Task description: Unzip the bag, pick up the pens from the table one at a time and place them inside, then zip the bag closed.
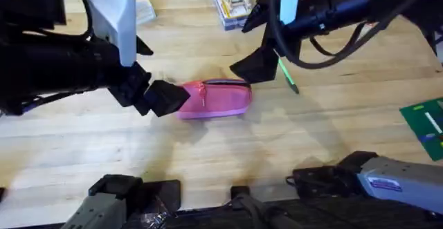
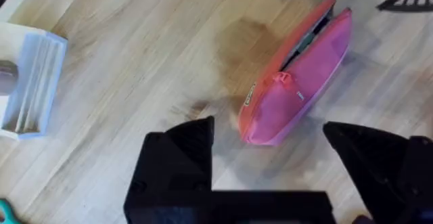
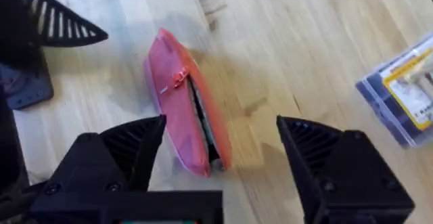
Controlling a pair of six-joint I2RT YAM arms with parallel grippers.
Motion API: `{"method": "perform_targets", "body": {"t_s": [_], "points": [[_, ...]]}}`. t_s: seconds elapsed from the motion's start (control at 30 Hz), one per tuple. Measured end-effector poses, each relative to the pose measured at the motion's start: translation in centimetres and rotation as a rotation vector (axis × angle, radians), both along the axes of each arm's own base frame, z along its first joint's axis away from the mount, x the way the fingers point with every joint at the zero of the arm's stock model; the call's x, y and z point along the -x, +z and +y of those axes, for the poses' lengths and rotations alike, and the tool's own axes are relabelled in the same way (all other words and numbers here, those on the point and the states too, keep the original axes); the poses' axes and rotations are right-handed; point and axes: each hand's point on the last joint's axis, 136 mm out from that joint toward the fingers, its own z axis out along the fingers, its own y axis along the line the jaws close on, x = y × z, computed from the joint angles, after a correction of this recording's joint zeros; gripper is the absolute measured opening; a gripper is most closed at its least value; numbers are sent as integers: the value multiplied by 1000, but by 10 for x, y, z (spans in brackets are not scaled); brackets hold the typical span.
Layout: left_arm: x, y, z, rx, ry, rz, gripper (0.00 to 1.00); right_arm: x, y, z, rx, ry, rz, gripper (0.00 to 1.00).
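The soft pink-red fabric pencil pouch (image 1: pixel 213 99) lies on its side near the middle of the pale wooden butcher-block surface (image 1: pixel 208 160), with your two black hands at either end of it. Your left hand (image 1: pixel 160 97) sits at the pouch's left end, fingers spread wide and holding nothing; your right hand (image 1: pixel 252 66) hovers just beyond the far right end, also spread wide and empty. The thin bright green pen (image 1: pixel 288 76) lies just beside the right hand, partly under that arm. The zipper looks at least partly open, so the step in hand appears to be loading the pen. To do it well, pinch the pouch's left end with the left hand to steady it and keep the slit facing up, then take the pen by its middle with the right hand and slide it in lengthwise. The left wrist view shows the pouch (image 2: pixel 298 82) with its small pull tab (image 2: pixel 283 79) and the dark gap of the opening along its upper edge. The right wrist view looks into that opening from the other end of the pouch (image 3: pixel 183 102), showing a dark lining. The overhead view gives the pen's place.
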Motion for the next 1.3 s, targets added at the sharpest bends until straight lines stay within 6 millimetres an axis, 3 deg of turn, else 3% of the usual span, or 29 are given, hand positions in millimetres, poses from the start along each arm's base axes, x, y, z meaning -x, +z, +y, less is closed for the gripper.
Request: {"method": "perform_targets", "body": {"t_s": [0.6, 0.63, 0.83, 0.87, 1.07, 1.27, 1.3], "points": [[0, 0, 1, -6, 2, -2, 993, -3, 5, -1, 2, -47, 10, 992], [0, 0, 1, -6, 1, -2, 993, -3, 5, -1, -2, -42, 11, 942], [0, 0, 1, -7, 2, -2, 993, 1, 6, 3, -23, -27, 28, 110], [0, 0, 1, -6, 2, -2, 993, 2, 6, 3, -23, -27, 35, 54], [0, 0, 1, -7, 2, -2, 993, 11, 1, 2, -21, -14, 80, 31], [1, -1, 1, -13, -8, -2, 993, 3, -30, 7, 22, -15, 175, 31], [9, -7, 2, -43, -52, 18, 993, 2, -42, 11, 24, -2, 225, 31]]}}
